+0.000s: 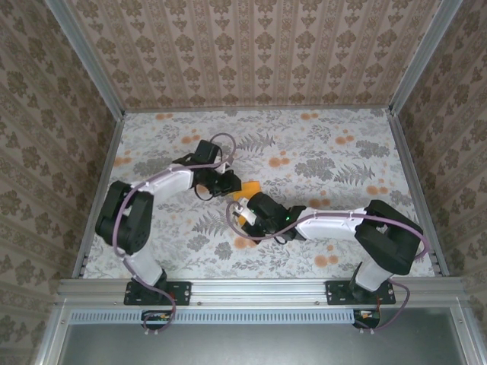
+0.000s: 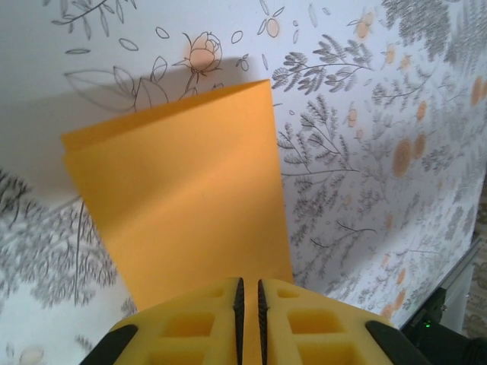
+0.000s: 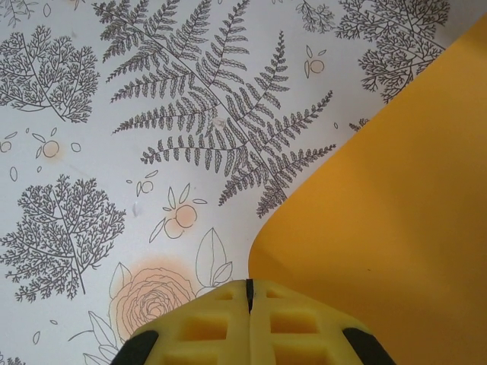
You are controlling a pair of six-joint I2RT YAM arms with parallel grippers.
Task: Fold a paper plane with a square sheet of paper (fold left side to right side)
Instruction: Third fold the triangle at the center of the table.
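Orange paper (image 2: 183, 198) is seen doubled over, two layers showing at its top edge in the left wrist view. It is located near the middle of the floral-clothed desk (image 1: 342, 152), between the two claws, with a shadow thrown on the cloth behind it. Left claw (image 2: 249, 283) is still closing over the paper, pads almost touching with the sheet not yet pinched in the thin slot. Right claw (image 3: 249, 283) is clenched fully, pads pressed together right at a curled paper edge, but whether the sheet is actually gripped there can't be told.
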